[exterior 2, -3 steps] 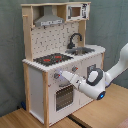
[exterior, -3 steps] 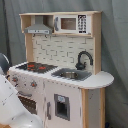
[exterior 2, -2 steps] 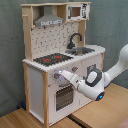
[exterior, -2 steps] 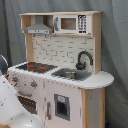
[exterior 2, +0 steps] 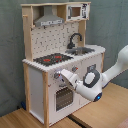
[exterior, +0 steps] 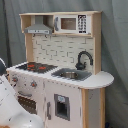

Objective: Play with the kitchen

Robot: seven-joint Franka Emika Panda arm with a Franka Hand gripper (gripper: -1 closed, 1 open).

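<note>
White arm's gripper reaches the kitchen knob panel, nine o'clock of its wrist (jaws' state: cannot tell); oven door looks unopened.

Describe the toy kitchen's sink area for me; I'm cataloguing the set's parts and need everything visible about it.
The sink is a shallow metallic-looking basin sunk into the white countertop, beside the black-and-red stovetop. A black curved faucet stands upright behind it, against the tiled back wall. The basin looks empty, and nothing touches it. In the second exterior view the sink sits at the far end of the counter; the gripper is below, at the knob panel.
</note>
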